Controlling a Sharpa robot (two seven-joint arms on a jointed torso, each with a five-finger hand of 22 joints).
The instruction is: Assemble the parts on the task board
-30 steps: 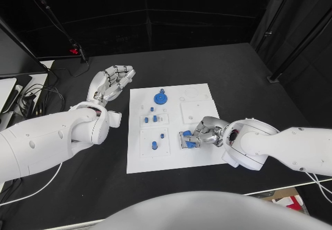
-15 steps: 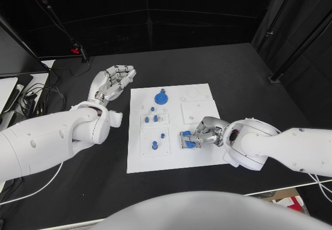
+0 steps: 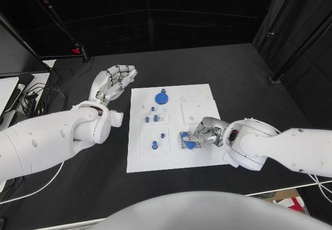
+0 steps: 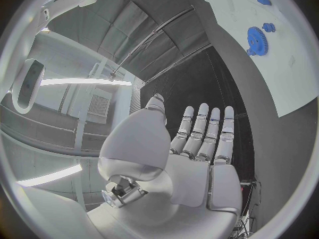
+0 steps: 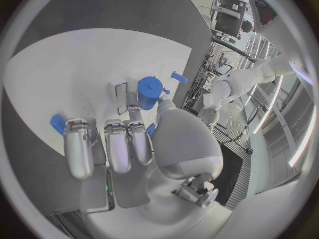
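Note:
The white task board (image 3: 169,158) lies mid-table with a blue gear (image 3: 160,99) at its far end and small blue parts (image 3: 154,118) in its left-hand modules. My right hand (image 3: 207,134) rests on the board's right side, fingers curled down on a blue part (image 3: 186,140). In the right wrist view a blue sliver (image 5: 151,128) sits pinched between thumb and finger, with a blue cylinder (image 5: 149,87) and a small peg (image 5: 178,77) just beyond the fingertips. My left hand (image 3: 114,79) hovers beside the board's far left corner, fingers (image 4: 199,133) bent and holding nothing.
Black table surrounds the board. Cables and a dark stand (image 3: 76,50) sit at the far left. The left wrist view shows the gear (image 4: 255,37) and the board's edge (image 4: 292,74) off to the side of the hand.
The two blue bits under my right hand's fingers have drawn together as the fingers closed a little. The left hand has stayed in place.

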